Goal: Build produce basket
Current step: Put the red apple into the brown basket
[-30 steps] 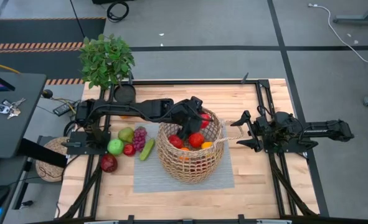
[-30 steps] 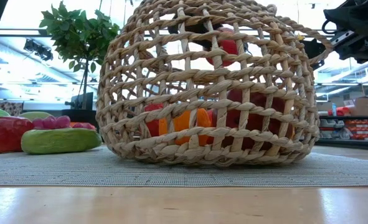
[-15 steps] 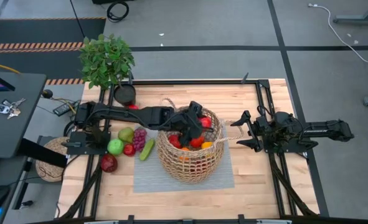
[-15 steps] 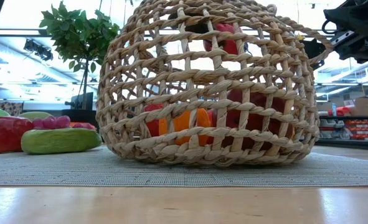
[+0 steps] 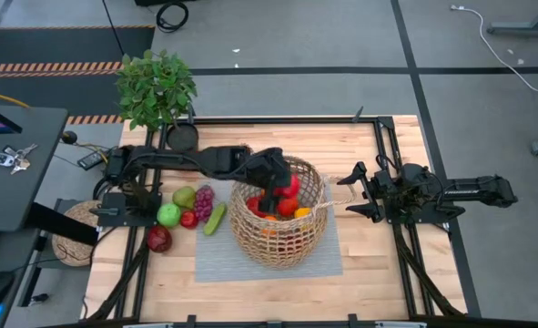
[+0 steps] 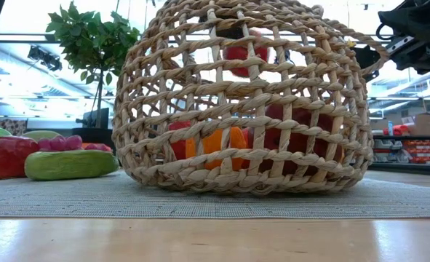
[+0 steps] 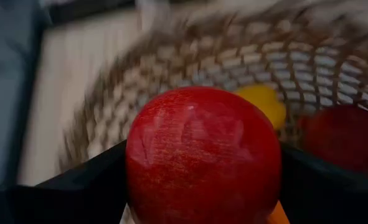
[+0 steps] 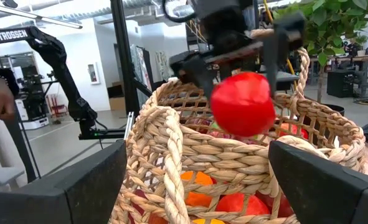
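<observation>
Basket (image 5: pixel 278 221), centre of the high view, on a grey mat (image 5: pixel 214 260): holds red and orange produce (image 5: pixel 282 208). Left gripper (image 5: pixel 270 187) above its rim, grasping a red apple (image 7: pixel 202 155); right gripper (image 5: pixel 352 195) to the basket's right, fingers spread, empty. Left of the basket lie a green apple (image 5: pixel 168 215), grapes (image 5: pixel 203 202), cucumber (image 5: pixel 215 219), another red apple (image 5: pixel 158 239).

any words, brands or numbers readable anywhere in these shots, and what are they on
"TROSSEN": white letters on a dark robot arm in the room behind the table, in the right wrist view.
The white sign on the far wall in that view is too small to read.
The shelf boxes in the low view's background are too blurred to read.
Nothing is printed on the basket, the fruit or the table.
</observation>
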